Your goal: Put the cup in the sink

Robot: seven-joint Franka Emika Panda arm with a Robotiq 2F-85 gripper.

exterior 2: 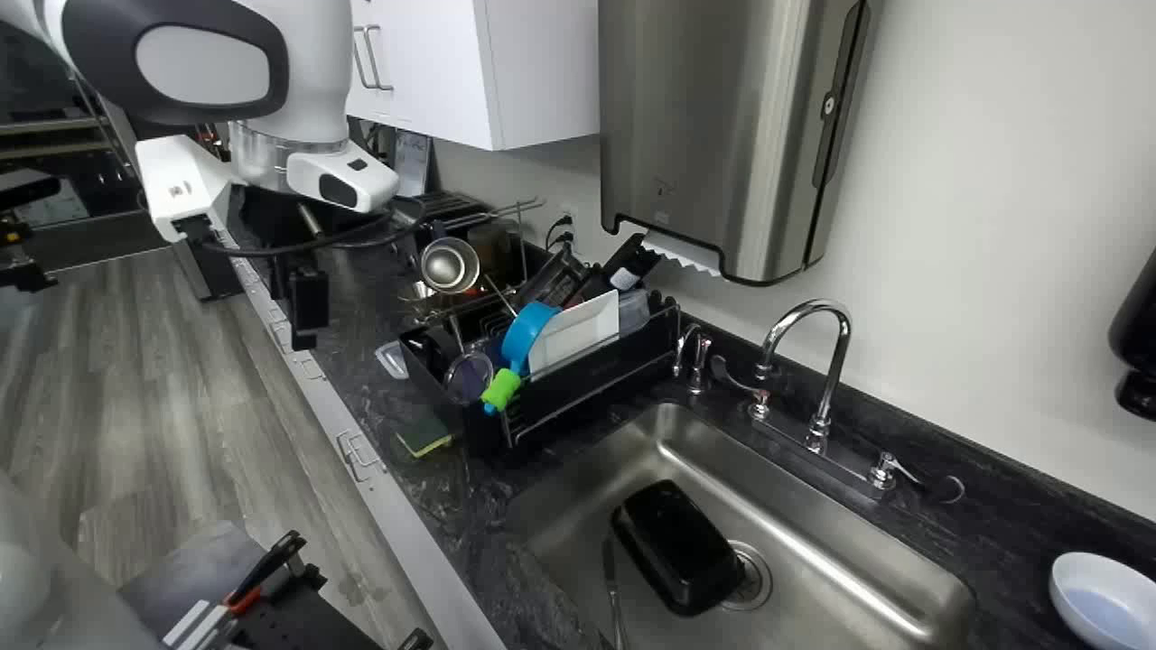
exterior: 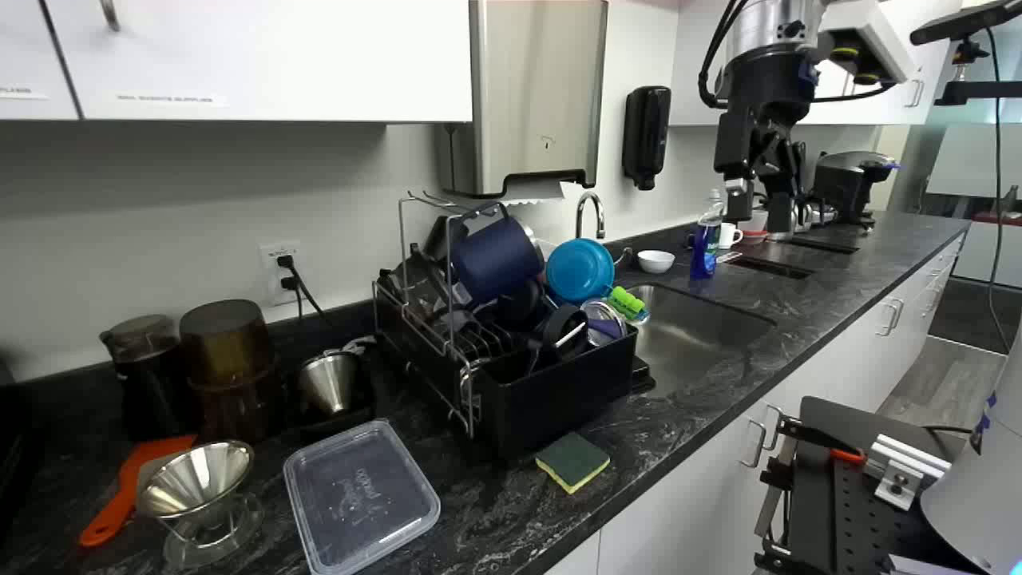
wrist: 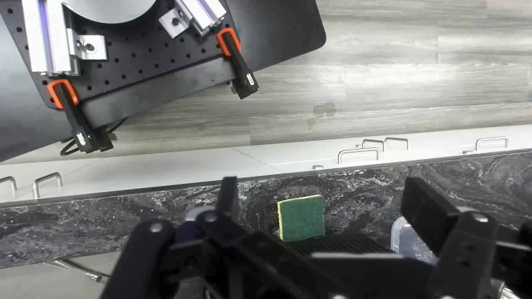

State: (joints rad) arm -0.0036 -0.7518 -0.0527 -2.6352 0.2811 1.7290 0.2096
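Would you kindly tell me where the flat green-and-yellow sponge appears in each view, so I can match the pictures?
In an exterior view: the sponge is low, just right of centre.
In an exterior view: the sponge is left of and below centre.
Wrist view: the sponge is below centre, slightly right, between the black fingers.
Shared landmark: the dark marbled countertop beneath it.

On the dark table (exterior: pixel 495 511), a green-and-yellow sponge (exterior: pixel 573 459) is lying just beside a black dish rack (exterior: pixel 559 403). A clear plastic container (exterior: pixel 363 495) is resting near a metal cone (exterior: pixel 198 479), and an orange tool (exterior: pixel 126 487) is lying beside the cone. A white bowl (exterior: pixel 655 261) is sitting near a bottle of blue liquid (exterior: pixel 706 246). On the wall (exterior: pixel 200 184), a steel dispenser (exterior: pixel 543 96) is hanging, paper (exterior: pixel 531 192) sticking out beneath.
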